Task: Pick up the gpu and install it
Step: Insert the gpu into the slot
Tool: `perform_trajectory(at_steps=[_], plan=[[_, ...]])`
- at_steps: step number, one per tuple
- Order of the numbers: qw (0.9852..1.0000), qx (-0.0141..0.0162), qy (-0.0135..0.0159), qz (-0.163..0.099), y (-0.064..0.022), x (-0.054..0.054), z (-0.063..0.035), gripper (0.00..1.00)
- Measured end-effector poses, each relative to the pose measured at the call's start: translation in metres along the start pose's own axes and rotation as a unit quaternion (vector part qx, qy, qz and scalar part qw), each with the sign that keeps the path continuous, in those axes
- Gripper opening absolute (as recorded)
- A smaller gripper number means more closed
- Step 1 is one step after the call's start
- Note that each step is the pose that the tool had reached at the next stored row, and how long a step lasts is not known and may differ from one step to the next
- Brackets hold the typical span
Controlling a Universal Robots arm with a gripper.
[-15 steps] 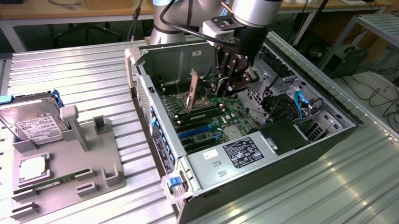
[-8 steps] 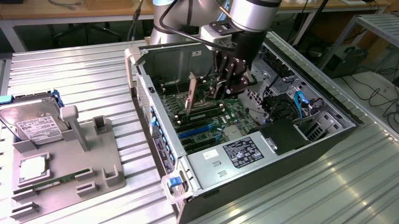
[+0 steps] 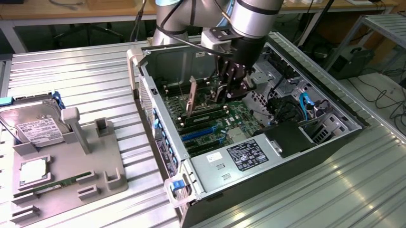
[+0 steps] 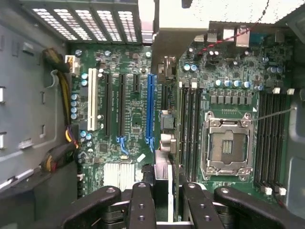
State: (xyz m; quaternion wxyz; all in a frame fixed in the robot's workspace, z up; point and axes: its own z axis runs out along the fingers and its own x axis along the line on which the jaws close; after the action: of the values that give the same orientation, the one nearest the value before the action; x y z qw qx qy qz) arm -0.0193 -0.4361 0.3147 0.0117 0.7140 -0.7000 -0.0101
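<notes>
The claw (image 4: 167,189) was clamped on the gpu (image 4: 163,170). Its two black fingers (image 4: 142,205) pressed the card's thin upper edge from either side, so in the wrist view the card ran edge-on away from them. Its silver end bracket (image 4: 181,28) was still short of the vented rear panel (image 4: 86,19) of the case.

Below the card lay the motherboard (image 4: 133,138). The card stood in line just beside the blue slot (image 4: 151,109), between it and the nearer bank of memory slots (image 4: 188,129). Whether its lower edge already touched a slot could not be told. Beyond the blue slot lay two black slots (image 4: 115,105) and a white one (image 4: 92,105), all bare. A yellow and black cable bundle (image 4: 59,152) hugged the grey side wall (image 4: 28,95) past them. On the other side, the open processor socket (image 4: 228,145) sat past the memory slots.

In the exterior view the gripper (image 3: 229,92) hung inside the open computer case (image 3: 147,95), about mid-way between its side walls. The power supply (image 3: 235,156) filled the near end. Drive bays and blue cables (image 3: 303,102) crowded the exterior view's right.

Outside the case, on the ribbed metal bench (image 3: 82,71), a grey fixture tray (image 3: 95,171) lay well apart at the exterior view's left. It bore a hard drive (image 3: 35,123) and a green memory stick (image 3: 60,183).
</notes>
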Motion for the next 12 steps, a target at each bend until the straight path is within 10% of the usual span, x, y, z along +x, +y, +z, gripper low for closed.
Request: perform_trajectory(at_steps=[12], plan=[[0.9999, -0.0002, -0.0005, 0.013, 0.0142, -0.002, 0.0197, 0.27]])
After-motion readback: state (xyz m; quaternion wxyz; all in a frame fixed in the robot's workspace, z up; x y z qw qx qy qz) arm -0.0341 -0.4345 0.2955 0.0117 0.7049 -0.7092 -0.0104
